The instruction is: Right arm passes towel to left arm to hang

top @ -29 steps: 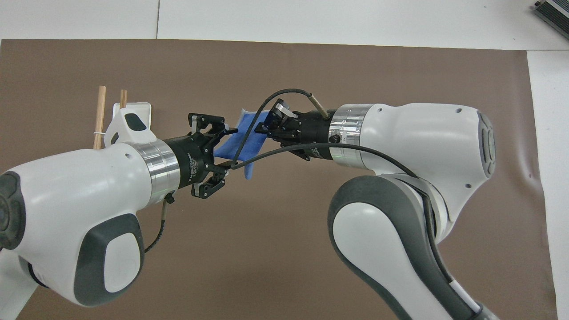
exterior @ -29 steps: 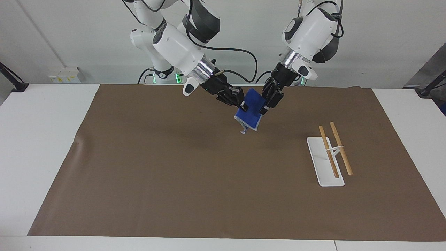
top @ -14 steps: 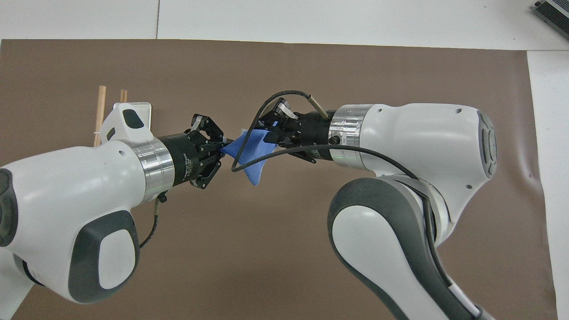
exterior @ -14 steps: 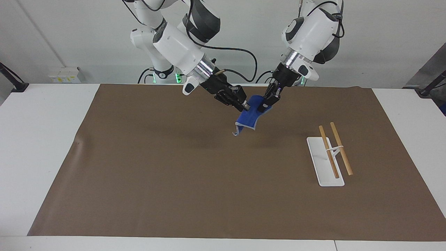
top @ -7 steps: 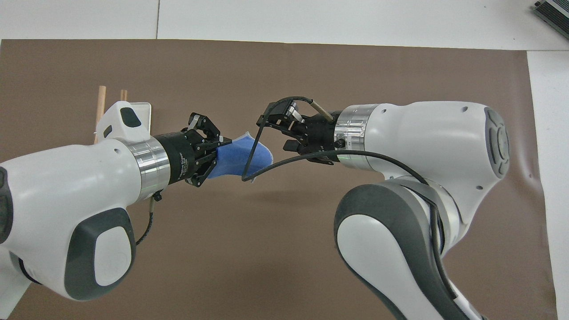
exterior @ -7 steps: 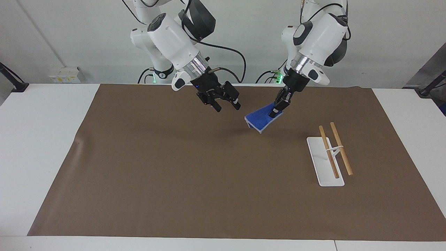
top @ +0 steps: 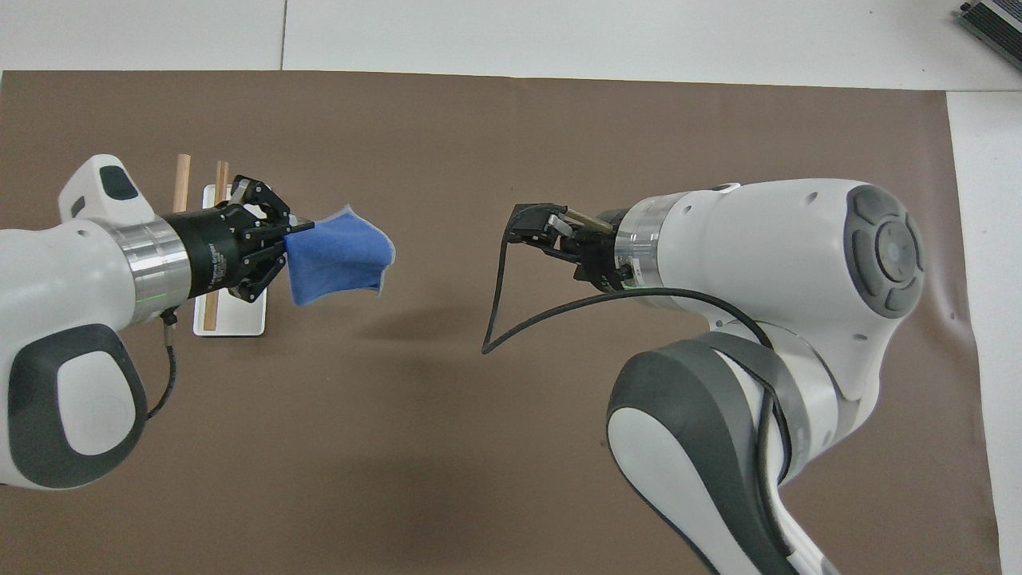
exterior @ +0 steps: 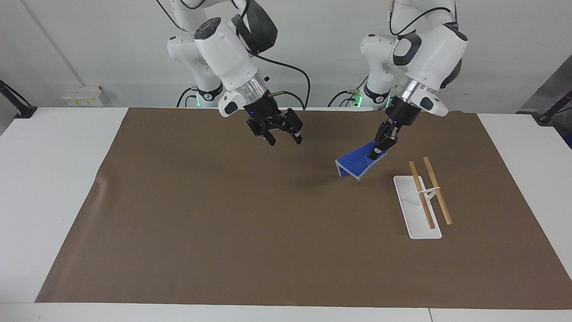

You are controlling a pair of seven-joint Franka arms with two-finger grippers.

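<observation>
Towel (exterior: pixel 356 163) hangs pinched by my left gripper (exterior: pixel 377 150) over the mat, near the white stand (exterior: pixel 416 206); my right gripper (exterior: pixel 282 134), fingers spread, holds nothing. From overhead, towel (top: pixel 335 254) droops from the left gripper (top: pixel 281 239) beside the stand (top: pixel 231 319) (partly covered).

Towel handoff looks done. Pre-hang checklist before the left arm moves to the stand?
1. left gripper shut on the towel: ok.
2. right gripper open, off the cloth, over the brown mat: ok.
3. Towel off the mat, hanging free: ok.
4. Stand upright, wooden rods bare: ok.
5. Towel not yet over the rods: ok.
6. Grip firmness: cannot tell.
</observation>
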